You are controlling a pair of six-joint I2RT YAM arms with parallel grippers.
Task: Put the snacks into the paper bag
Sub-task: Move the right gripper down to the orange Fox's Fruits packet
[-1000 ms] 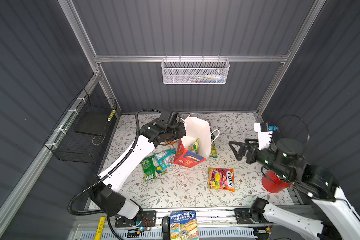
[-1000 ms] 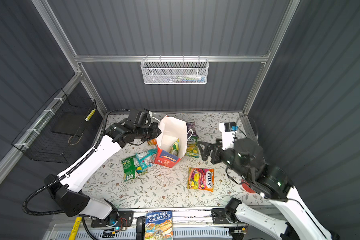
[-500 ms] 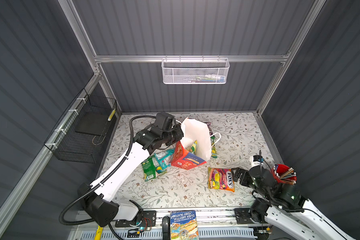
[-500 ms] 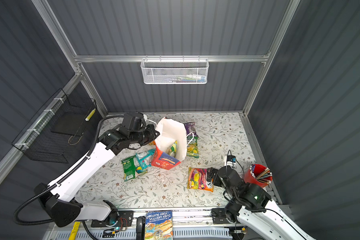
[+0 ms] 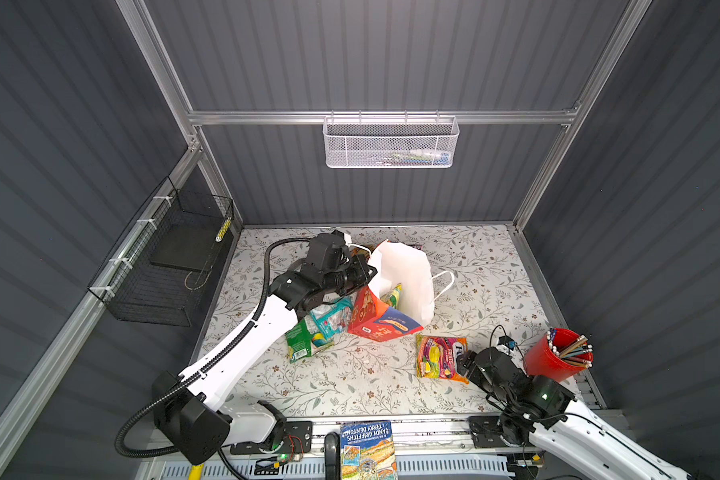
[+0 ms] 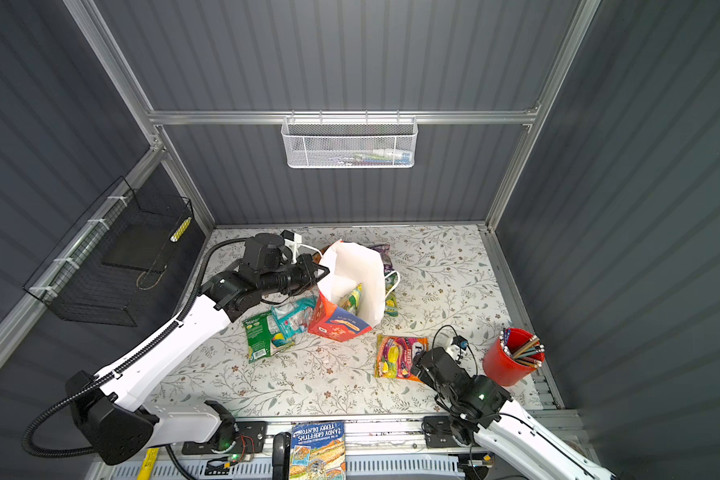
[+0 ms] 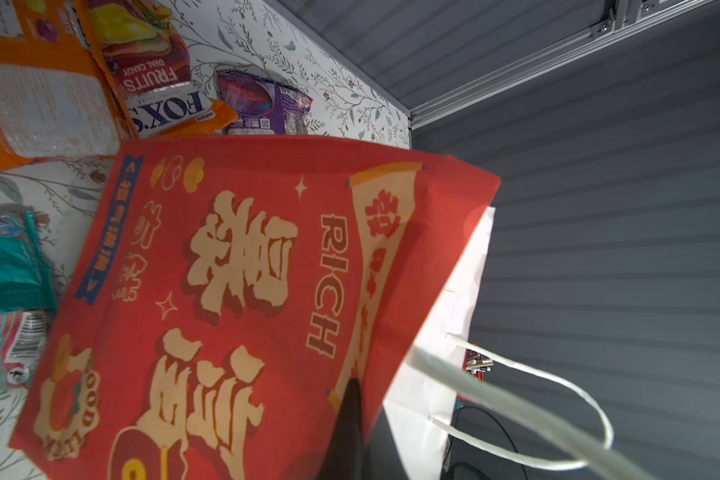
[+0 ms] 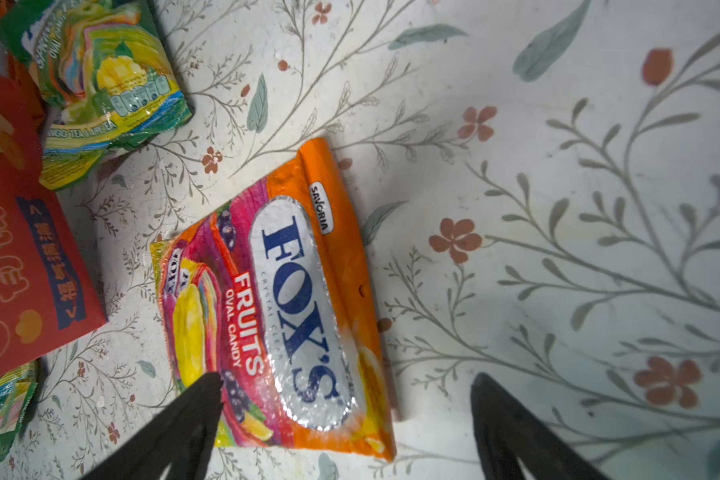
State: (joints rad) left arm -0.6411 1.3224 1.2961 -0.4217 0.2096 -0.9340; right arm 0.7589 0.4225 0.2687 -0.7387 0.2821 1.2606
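Table [image 5: 474, 266] covered in pale cloth printed with leaves and small red flowers. Near the middle, leaning, a red paper bag [image 5: 385, 328]. Just beside it on the left in both top views, a teal packet [image 5: 329, 318] overlapping a green packet [image 5: 304, 343]. In front to the right, lying flat, an orange FOX'S packet [image 5: 439, 357]. Behind the bag, a purple packet [image 6: 381, 251]; against its right side, a green-yellow packet [image 6: 390, 303]. By the right edge, a red cup [image 5: 547, 361] of pencils

Left arm [image 5: 241, 349]: stretched from lower left of both top views up toward centre, elbow only slightly bent.
Left gripper [image 5: 365, 271]: pointing right, clamped tight on the paper bag [image 5: 404, 274] at its rim.
Right arm [image 5: 574, 428]: low, reaching in from lower right corner.
Right gripper [image 8: 345, 380]: angled down, fingers [image 8: 192, 407] spread wide apart.
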